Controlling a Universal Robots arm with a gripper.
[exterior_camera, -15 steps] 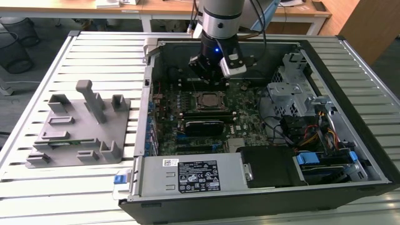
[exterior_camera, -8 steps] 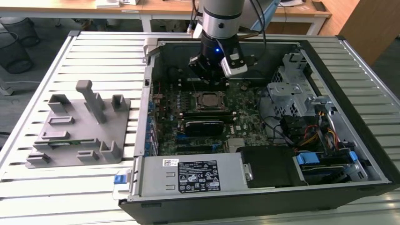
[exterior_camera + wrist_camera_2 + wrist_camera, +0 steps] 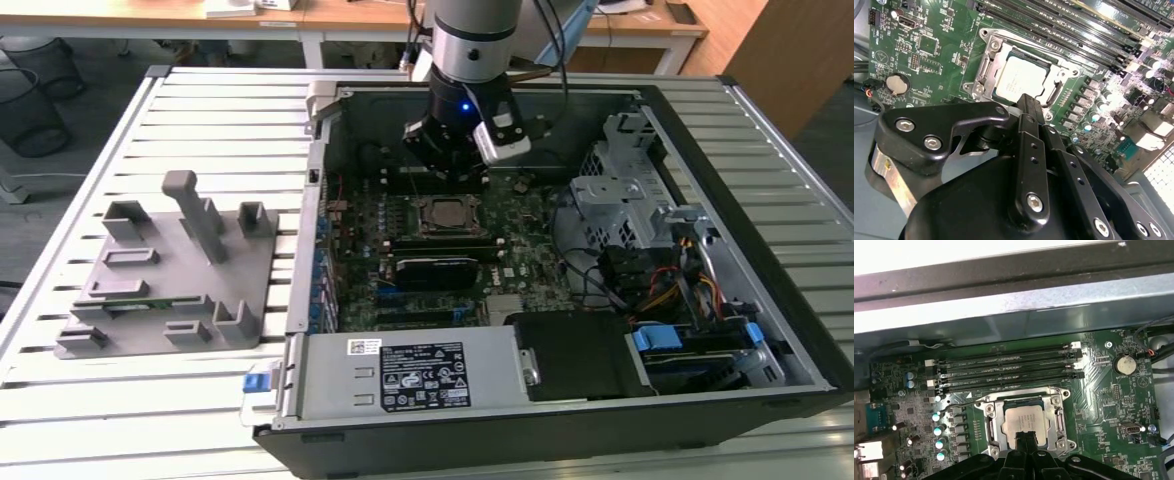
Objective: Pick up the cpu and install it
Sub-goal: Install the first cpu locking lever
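The cpu (image 3: 443,213) lies flat in its socket on the green motherboard inside the open computer case, its silvery top plate facing up. Both wrist views show the cpu (image 3: 1019,80) (image 3: 1026,421) framed by the metal socket bracket. My gripper (image 3: 449,178) hangs just above the socket, toward the case's far wall. Its black fingers (image 3: 1026,107) are pressed together with nothing between them, and the tips (image 3: 1026,436) sit over the near edge of the cpu without holding it.
A grey fixture block (image 3: 167,265) stands on the slatted table at the exterior view's left. Inside the case are memory slots (image 3: 1009,370), a black block (image 3: 434,272) below the socket, the power supply (image 3: 414,370) and a drive cage (image 3: 627,190) with cables.
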